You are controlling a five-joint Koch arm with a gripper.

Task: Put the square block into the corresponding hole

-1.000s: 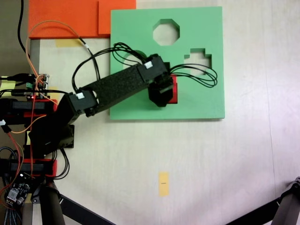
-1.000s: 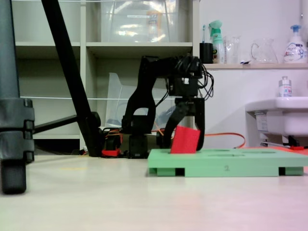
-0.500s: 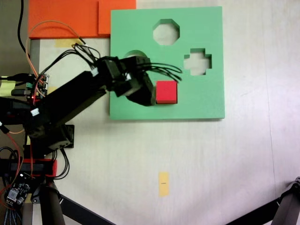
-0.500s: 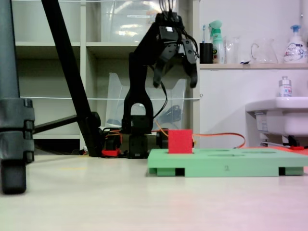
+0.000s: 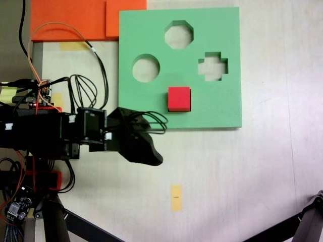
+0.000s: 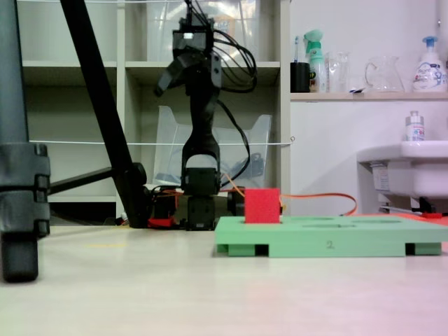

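Square block (image 5: pixel 179 99) sits upright in the green board (image 5: pixel 222 108), in its square cutout, below & between the round hole (image 5: pixel 146 68) and cross hole (image 5: pixel 213 67); top half sticks up above the board in the side-on fixed view (image 6: pixel 262 206). Gripper (image 5: pixel 151 157) is off the board, past its lower-left corner, raised high, holding nothing; can't tell how far open.

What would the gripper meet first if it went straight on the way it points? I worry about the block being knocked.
Probably bare table. The gripper is raised and points down-right, past the green board; the red block lies off that line.
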